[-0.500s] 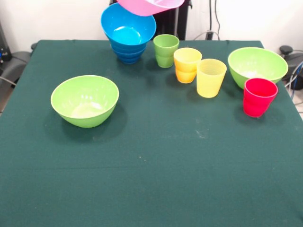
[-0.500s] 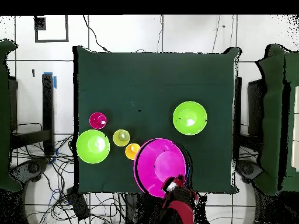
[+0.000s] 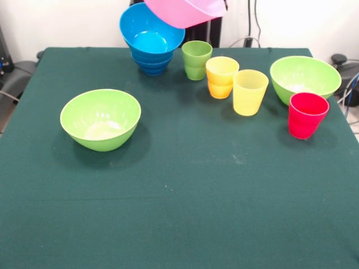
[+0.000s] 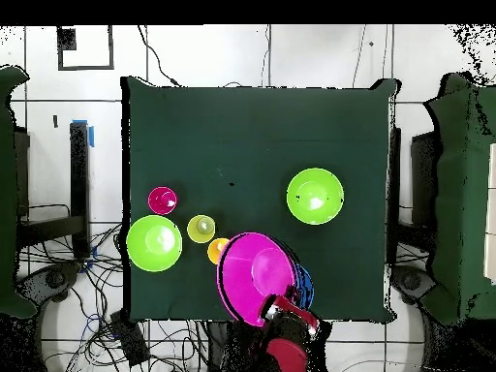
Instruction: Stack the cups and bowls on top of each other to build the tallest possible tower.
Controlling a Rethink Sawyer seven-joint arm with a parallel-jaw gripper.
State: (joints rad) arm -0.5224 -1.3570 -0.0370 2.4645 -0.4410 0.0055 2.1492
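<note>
- I am holding the large pink bowl (image 3: pixel 185 11) in the air over the desk's (image 3: pixel 179 196) robot-side edge, tilted, with only its lower part showing at the top of the front view.
- From overhead, the pink bowl (image 4: pixel 256 277) covers most of the blue tower (image 4: pixel 303 281); only a sliver of blue shows past its rim, on the side toward the lone lime bowl (image 4: pixel 315 196).
- The pincer (image 4: pixel 291 316) sits at the pink bowl's rim on the robot side. Its fingers are clamped on the rim.
- The tower (image 3: pixel 151 42) is a stack of nested blue bowls standing on the desk near the robot-side edge, mouth up and partly hidden by the pink bowl in the front view.
- The relation that matters: the pink bowl hangs above the tower but off-centre. In the front view it sits toward the green cup (image 3: pixel 196 59), not squarely over the blue mouth.
- My judgement: the bowl needs shifting sideways over the tower and levelling before it comes down.
- The orange cup (image 3: pixel 221 77), yellow cup (image 3: pixel 249 92) and red cup (image 3: pixel 306 115) stand in a loose row beyond the green cup, apart from one another.
- A second lime bowl (image 3: pixel 305 77) sits just behind the red cup.
</note>
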